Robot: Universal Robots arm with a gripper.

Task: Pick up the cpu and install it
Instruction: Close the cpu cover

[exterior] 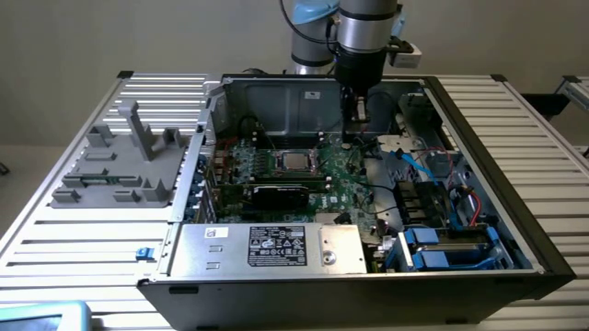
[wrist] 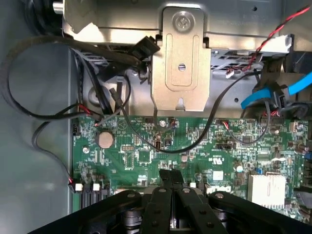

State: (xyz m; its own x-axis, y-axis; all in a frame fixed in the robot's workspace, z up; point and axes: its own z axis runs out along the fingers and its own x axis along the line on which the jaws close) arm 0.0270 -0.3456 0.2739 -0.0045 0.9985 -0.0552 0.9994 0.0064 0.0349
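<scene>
An open computer case of dark sheet metal lies on a ribbed aluminium desk. The cpu, a small flat square with a dull silvery top, sits inside the black socket frame at the middle of the green motherboard, well apart from the gripper. The gripper hangs from a smooth grey cylindrical arm inside the case, close to its far wall, beyond the cpu and to the exterior view's right of it.

In the wrist view the matte black jaws are pressed together with nothing between them, poised above the board. This view gives the close detail:
- a round coin cell
- a folded bare-metal bracket with a screw near its top
- thin black cables looping in front of the grey case wall
- a flat blue cable
- a pale ridged heat sink

The exterior view gives the wider layout. A boxy silver power supply with a black label lies along the case's near edge. Blue plastic drive caddies are at the near corner on the exterior view's right. A black card lies just nearer than the socket. A grey moulded plastic fixture with upright posts stands on the desk to the exterior view's left of the case.
</scene>
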